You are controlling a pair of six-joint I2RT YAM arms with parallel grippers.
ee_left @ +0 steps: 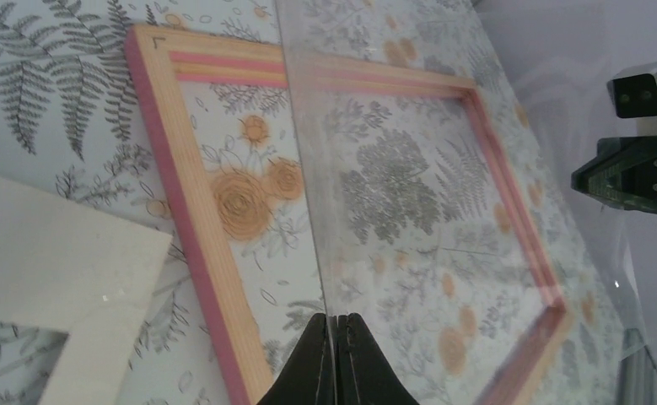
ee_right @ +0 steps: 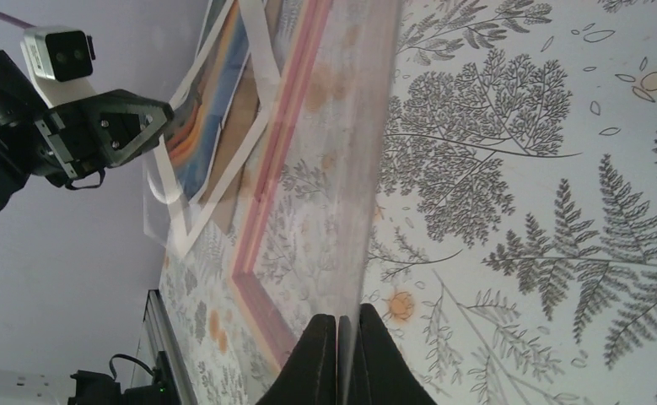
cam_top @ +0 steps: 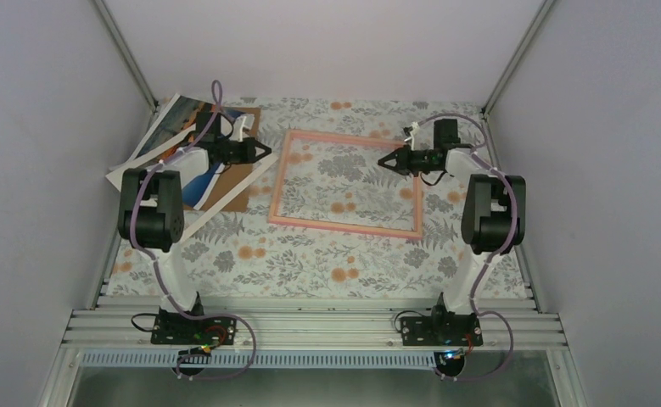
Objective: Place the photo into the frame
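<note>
The pink frame (cam_top: 345,181) lies flat on the floral table, with only the tablecloth showing inside it. The sunset photo (cam_top: 176,121) lies at the back left, partly under the left arm. My left gripper (cam_top: 264,153) and right gripper (cam_top: 387,160) hover over the frame's left and right sides. Each is shut on an edge of a clear pane held above the frame. The left wrist view shows the pane (ee_left: 443,211), the left gripper (ee_left: 336,322) and the frame (ee_left: 198,219). The right wrist view shows the pane (ee_right: 346,169), the right gripper (ee_right: 347,319), the frame (ee_right: 261,194) and the photo (ee_right: 211,118).
A white mat border (cam_top: 225,202) and a brown cardboard sheet (cam_top: 238,185) lie left of the frame, under the left arm, overlapping the photo. Grey walls close in the left, back and right. A metal rail (cam_top: 310,326) runs along the near edge.
</note>
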